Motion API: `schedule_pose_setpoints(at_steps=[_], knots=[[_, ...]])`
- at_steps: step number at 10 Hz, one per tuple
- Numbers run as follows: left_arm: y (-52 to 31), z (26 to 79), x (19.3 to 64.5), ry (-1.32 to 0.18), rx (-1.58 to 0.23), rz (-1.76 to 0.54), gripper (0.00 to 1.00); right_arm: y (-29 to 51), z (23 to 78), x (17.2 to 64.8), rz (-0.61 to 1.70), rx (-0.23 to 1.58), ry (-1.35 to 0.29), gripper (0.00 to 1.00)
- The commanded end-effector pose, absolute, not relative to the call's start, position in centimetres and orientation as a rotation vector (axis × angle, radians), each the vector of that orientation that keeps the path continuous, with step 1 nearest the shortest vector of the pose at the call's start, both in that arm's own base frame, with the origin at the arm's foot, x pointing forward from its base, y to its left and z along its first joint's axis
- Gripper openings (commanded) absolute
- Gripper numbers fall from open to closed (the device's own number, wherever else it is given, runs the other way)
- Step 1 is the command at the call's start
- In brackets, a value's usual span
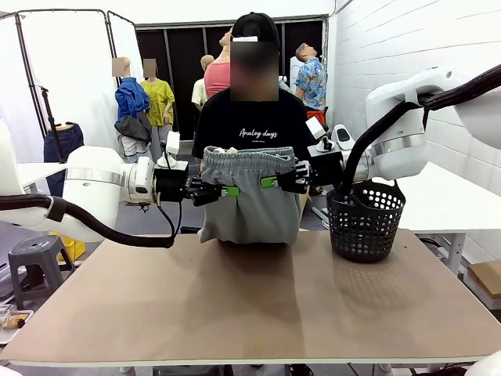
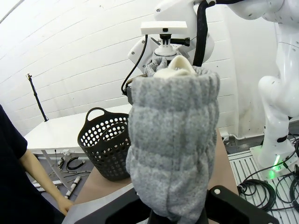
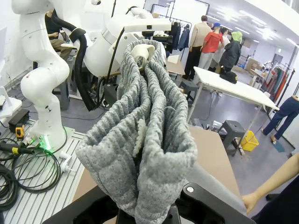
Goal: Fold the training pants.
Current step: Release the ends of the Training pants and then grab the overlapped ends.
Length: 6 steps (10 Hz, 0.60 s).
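The light grey training pants [image 1: 249, 200] hang in the air over the far side of the table, stretched by their gathered waistband between both grippers. My left gripper [image 1: 227, 190] is shut on the waistband's left end, and my right gripper [image 1: 270, 182] is shut on its right end. The lower fabric droops down to the table's far edge. In the left wrist view the bunched waistband [image 2: 174, 140] rises straight out of the jaws. The right wrist view shows the ribbed waistband [image 3: 142, 144] clamped in the jaws and a whitish bit loose inside the waist opening.
A black perforated basket [image 1: 365, 222] stands on the brown table [image 1: 250, 305] at the far right. A person in a black shirt [image 1: 252, 129] stands behind the pants at the far edge; one hand [image 3: 252, 200] rests near the table.
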<state>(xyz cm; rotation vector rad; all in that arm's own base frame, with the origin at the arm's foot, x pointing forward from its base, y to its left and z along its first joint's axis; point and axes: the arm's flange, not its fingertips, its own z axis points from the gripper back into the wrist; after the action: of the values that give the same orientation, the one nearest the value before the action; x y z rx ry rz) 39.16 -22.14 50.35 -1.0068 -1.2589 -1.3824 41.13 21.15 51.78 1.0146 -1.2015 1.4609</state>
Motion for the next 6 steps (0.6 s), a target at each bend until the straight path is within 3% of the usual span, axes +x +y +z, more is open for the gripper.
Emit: schedule_pose_setpoints(at_steps=[1,6], knots=[[-22.34,50.93,39.07,-1.270,-1.008,-1.394,0.00,20.94,51.71,41.00,1.461,1.035,-1.205,0.00],[-22.34,50.93,39.07,-1.270,-1.008,-1.394,0.00,20.94,51.71,41.00,1.461,1.035,-1.205,0.00]])
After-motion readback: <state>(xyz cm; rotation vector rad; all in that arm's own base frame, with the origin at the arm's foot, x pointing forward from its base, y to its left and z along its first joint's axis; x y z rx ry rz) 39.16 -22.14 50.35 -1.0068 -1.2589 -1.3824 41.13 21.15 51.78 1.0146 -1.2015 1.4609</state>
